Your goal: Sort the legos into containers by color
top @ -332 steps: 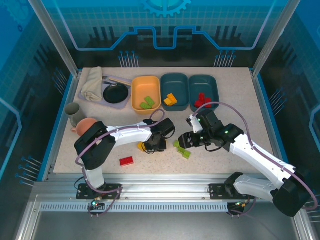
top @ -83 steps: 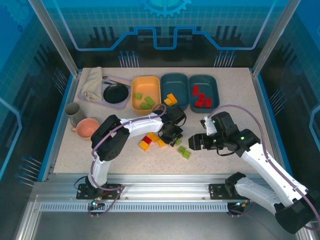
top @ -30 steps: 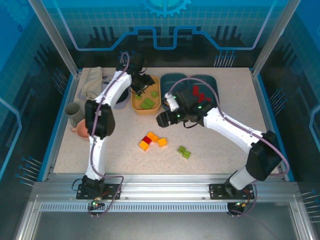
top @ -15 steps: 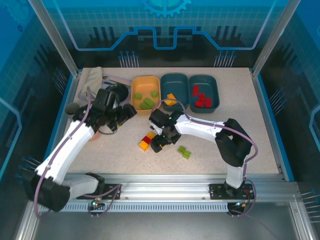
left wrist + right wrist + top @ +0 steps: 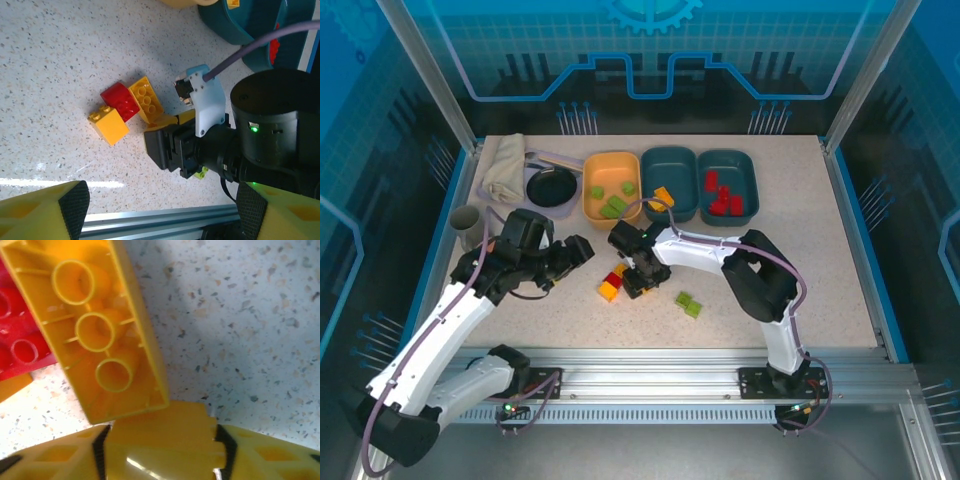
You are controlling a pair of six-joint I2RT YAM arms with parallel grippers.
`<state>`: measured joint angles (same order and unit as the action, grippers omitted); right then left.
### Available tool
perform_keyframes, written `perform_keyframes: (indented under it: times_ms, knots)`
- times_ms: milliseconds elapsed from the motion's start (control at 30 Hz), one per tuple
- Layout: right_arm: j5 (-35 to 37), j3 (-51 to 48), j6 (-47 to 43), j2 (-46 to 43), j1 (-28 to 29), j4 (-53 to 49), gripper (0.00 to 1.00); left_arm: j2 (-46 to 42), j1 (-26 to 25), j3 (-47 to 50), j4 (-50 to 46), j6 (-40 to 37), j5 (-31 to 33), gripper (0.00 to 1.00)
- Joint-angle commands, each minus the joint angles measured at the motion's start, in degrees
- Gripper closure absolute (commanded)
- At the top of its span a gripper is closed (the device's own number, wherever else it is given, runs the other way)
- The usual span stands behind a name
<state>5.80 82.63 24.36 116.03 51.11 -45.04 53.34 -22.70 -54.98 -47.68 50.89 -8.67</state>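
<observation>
My right gripper [image 5: 160,444], the nearer, is closing on a small orange-yellow plastic brick [image 5: 160,426], which touches an overturned long yellow brick [image 5: 95,335] slanting away ahead, while my left gripper [image 5: 577,250] gapes empty.

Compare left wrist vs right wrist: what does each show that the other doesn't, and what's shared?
Left wrist, not right wrist: the right gripper seen from outside, the small yellow cube beside the red brick, a teal tub, and the left gripper with jaws wide open.
Right wrist, not left wrist: a close look at the yellow brick filling the gap between the right gripper's jaws.
Both: the overturned yellow brick, hollow side up, the red brick touching it, the speckled table.
</observation>
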Motion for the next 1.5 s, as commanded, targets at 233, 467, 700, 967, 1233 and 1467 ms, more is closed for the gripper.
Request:
perform_keyframes:
  times_ms: [233, 467, 700, 967, 1233, 1467]
  knots:
    - [2.97, -0.17, 2.02, -8.14, -0.41, -3.50, 0.63, -1.07, -2.38, -0.63, 3.12, 0.43, -2.88, 0.19]
    - [1.93, 4.71, 1.60, -14.25, -9.88, -5.50, 0.64, 4.55, -2.82, -6.09, 7.99, 0.23, -5.00, 0.19]
    - [2.60, 20.43, 0.60, -4.55, -18.61, -6.87, 0.65, 14.02, -2.66, -13.49, 11.20, -1.54, -5.39, 0.19]
    - [7.13, 36.76, 3.26, 9.38, -23.71, -8.12, 0.65, 23.23, -1.47, -20.49, 16.80, -3.04, -6.78, 0.19]
    - [8.40, 50.76, 4.96, 22.76, -26.31, -8.32, 0.65, 32.74, 0.45, -26.91, 20.15, -4.59, -8.78, 0.19]
    - [7.57, 66.65, 7.64, 35.42, -27.63, -12.83, 0.65, 36.11, 0.82, -29.57, 20.35, -4.47, -8.74, 0.19]
